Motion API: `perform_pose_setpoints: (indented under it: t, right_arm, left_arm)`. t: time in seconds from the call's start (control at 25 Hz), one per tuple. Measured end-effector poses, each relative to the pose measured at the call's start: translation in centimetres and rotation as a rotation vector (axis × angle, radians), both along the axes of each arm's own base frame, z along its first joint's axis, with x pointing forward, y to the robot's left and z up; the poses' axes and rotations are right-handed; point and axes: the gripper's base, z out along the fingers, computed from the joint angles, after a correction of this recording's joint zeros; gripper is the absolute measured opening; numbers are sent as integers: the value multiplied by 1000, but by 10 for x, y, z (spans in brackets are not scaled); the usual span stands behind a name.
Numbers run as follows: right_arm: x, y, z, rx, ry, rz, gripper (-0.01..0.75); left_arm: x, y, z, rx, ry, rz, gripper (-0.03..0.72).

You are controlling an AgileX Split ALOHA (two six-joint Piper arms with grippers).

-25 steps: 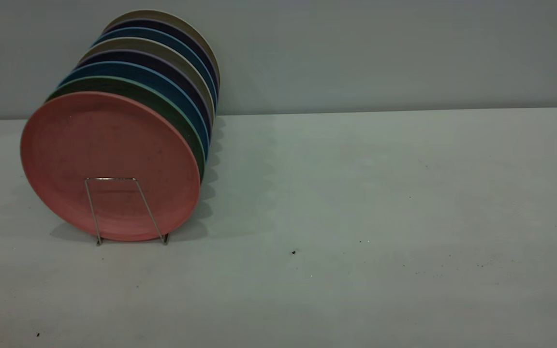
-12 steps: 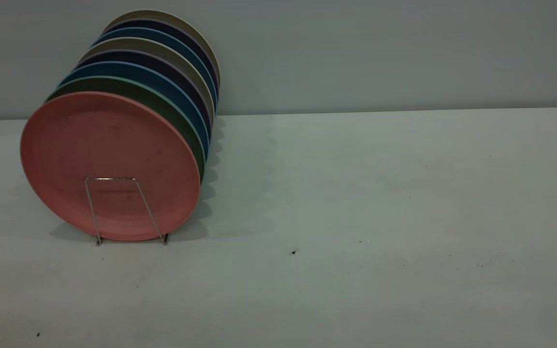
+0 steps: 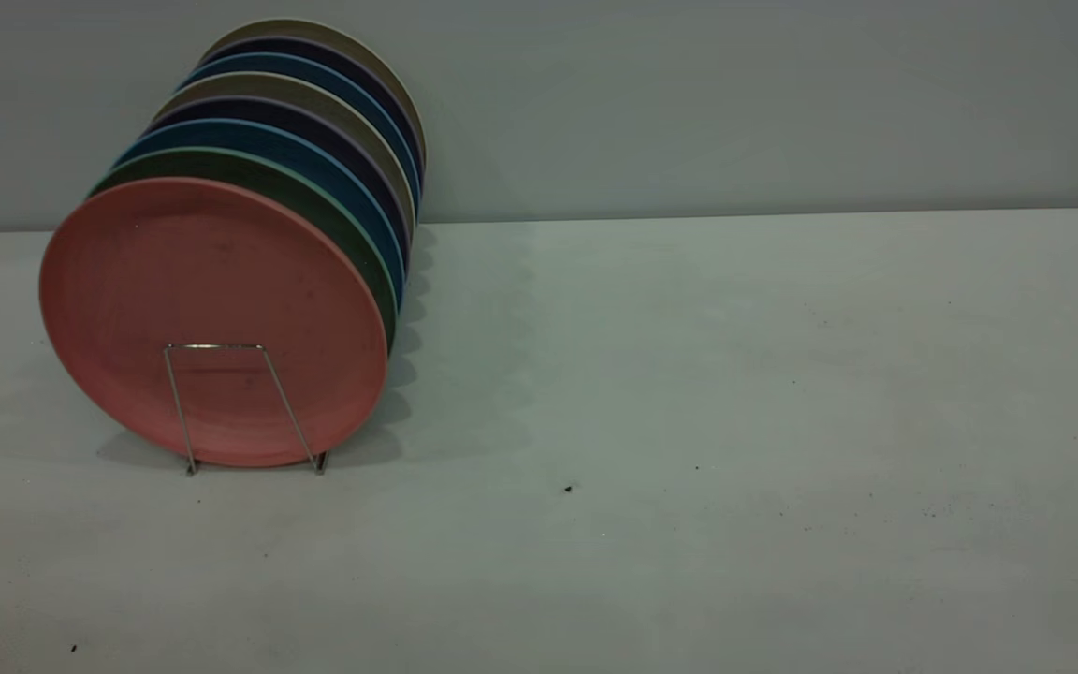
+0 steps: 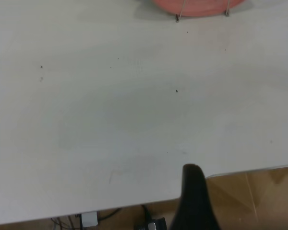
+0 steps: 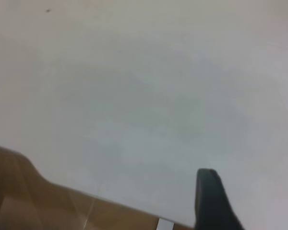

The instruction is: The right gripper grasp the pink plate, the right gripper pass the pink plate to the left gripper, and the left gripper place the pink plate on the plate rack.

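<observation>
Standing racked, the pink plate is well apart from the left gripper, grip state unclear

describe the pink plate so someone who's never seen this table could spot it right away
On the table's left side, a row of plates stands on edge in a wire plate rack. The pink plate is frontmost, behind the front loop. It alone is salmon-pink; the plate behind is green.

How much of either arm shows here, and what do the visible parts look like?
Very little. The exterior view shows neither arm. Each wrist view shows one dark, matte black finger with a rounded tip: the left gripper's fingers and the right gripper's fingers. No cables or markings on them are visible.
</observation>
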Motion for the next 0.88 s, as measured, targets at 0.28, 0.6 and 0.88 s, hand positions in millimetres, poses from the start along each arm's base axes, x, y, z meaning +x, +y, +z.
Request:
perform_pose_setpoints:
  t: [0.28,0.6,0.88]
  right_arm:
    - [0,0,0,3,-1,-6,429]
    - [0,0,0,8,0,-3,392]
    - [-6,0,1,16,-47,-46,343]
  left_arm:
    - [0,0,0,-1,0,1,588]
    - [0,0,0,-1,0,1,588]
    - [-1,0,0,-1,-6,0,588]
